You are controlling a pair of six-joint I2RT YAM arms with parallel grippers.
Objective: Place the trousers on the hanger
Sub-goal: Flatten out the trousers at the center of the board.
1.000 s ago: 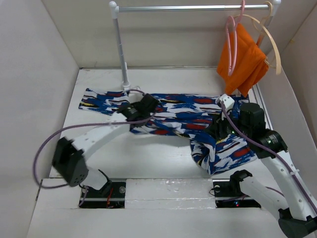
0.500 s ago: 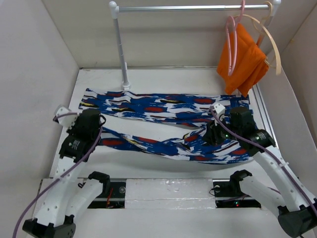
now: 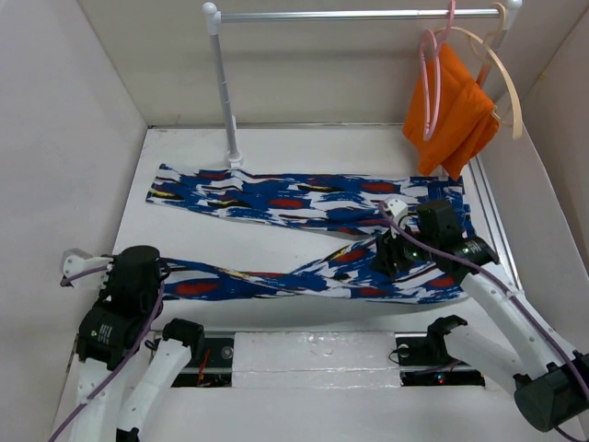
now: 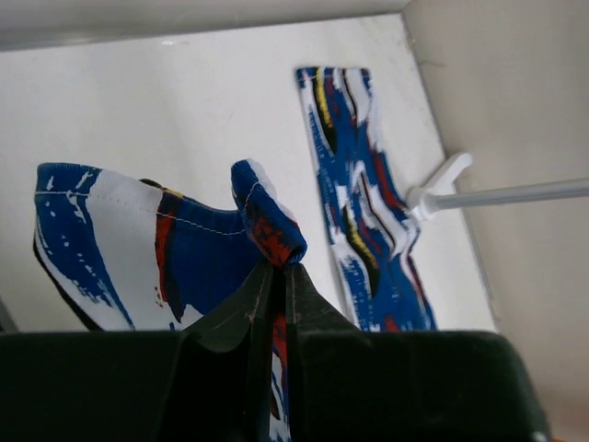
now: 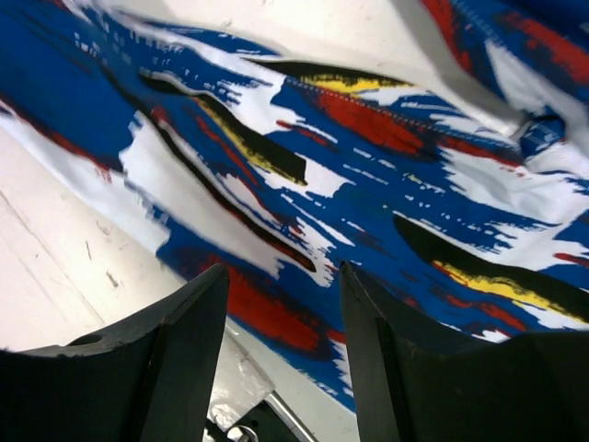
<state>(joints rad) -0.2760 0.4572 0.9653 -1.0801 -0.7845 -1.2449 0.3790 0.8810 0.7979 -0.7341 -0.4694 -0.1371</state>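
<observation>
The blue patterned trousers [image 3: 304, 198] lie on the white table. One leg runs along the back. The other leg [image 3: 267, 281] is stretched toward the near left. My left gripper [image 3: 164, 271] is shut on that leg's cuff; in the left wrist view the jaws [image 4: 281, 269] pinch a fold of the cuff [image 4: 184, 244]. My right gripper [image 3: 382, 261] is open just above the waist part, and its fingers [image 5: 285, 276] straddle the cloth [image 5: 368, 184] without holding it. The pink hanger [image 3: 430, 83] hangs on the rail at the back right.
A cream hanger [image 3: 504, 87] and an orange cloth [image 3: 456, 115] hang beside the pink hanger on the rail [image 3: 359, 15]. The rail's white post [image 3: 225, 92] stands at the back, its foot by the far trouser leg [image 4: 442, 180]. White walls close in both sides.
My left gripper has pulled the cuff from the table's middle to the near left, stretching that leg out, twisted and with its cuff end held up off the table. My right gripper has shifted slightly left over the waist.
</observation>
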